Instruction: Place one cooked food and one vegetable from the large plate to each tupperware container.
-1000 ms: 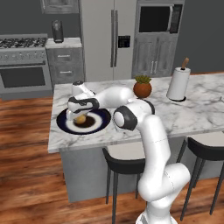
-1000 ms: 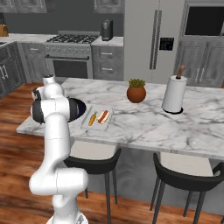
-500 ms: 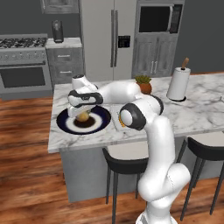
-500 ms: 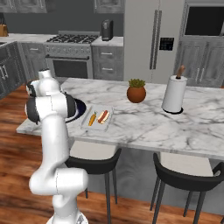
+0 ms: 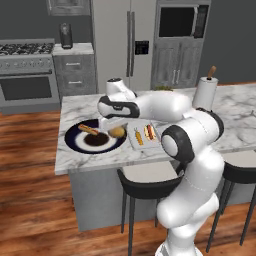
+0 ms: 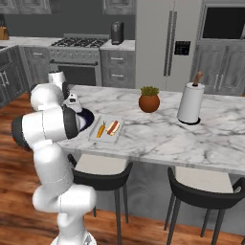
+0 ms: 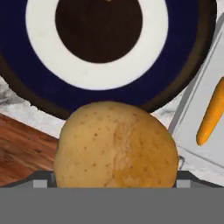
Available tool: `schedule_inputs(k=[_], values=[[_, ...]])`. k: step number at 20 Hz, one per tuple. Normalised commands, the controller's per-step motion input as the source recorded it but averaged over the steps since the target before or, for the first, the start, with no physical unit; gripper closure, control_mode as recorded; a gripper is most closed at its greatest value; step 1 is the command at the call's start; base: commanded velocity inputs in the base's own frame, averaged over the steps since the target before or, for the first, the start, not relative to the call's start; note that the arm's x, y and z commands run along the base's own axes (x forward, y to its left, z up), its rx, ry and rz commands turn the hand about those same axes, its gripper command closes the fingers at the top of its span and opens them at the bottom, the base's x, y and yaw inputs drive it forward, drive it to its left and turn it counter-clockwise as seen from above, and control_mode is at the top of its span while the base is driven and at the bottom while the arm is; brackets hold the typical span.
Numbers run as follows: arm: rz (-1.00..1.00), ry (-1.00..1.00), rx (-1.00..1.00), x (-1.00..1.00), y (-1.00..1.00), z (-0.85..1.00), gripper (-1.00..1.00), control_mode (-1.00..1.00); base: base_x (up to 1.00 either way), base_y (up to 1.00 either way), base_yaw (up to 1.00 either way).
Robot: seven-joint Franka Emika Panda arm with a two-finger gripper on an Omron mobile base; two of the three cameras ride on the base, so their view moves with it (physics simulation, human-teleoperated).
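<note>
Kitchen setting: steel fridge, range and grey cabinets stand behind a long white marble surface point(image 5: 90, 160) with dark stools beneath its near edge. A paper towel roll point(image 6: 190, 103) and a potted plant point(image 6: 149, 99) stand on the far part, well apart from the work.

White arm reaches left across the surface, wrist pointing down over the gap between plate and tray.

Large plate point(image 5: 75, 142) lies near the left end of the surface, dark navy with a pale ring and dark centre. One elongated orange-brown item point(image 5: 89, 130) rests on its far side.

Tupperware container point(image 5: 141, 144) sits just beside the plate's right rim. It holds a carrot point(image 5: 137, 136) and a hot dog point(image 5: 149, 132), side by side.

Gripper point(image 5: 116, 127) is clamped on a potato point(image 7: 116, 146), jaws standing wide around it. The hand view shows the potato close up over the plate's rim and bare marble, between the fingertips, with the container's corner and carrot alongside.
</note>
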Motion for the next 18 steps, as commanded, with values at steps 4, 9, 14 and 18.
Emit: schedule_inputs(k=[4, 9, 14, 18], values=[[-0.12, -0.03, 0.04, -0.97, -0.91, 0.45, 1.0, -1.0, 0.0, 0.0, 0.0], [-0.3, 0.0, -0.01, -0.68, -0.6, 0.52, 1.0, -1.0, 0.0, 0.0, 0.0], [-0.3, 0.09, -0.1, 0.0, -0.33, 0.13, 1.0, -1.0, 0.0, 0.0, 0.0], [0.0, 0.0, 0.0, 0.0, 0.0, 0.0, 1.0, -1.0, 0.0, 0.0, 0.0]])
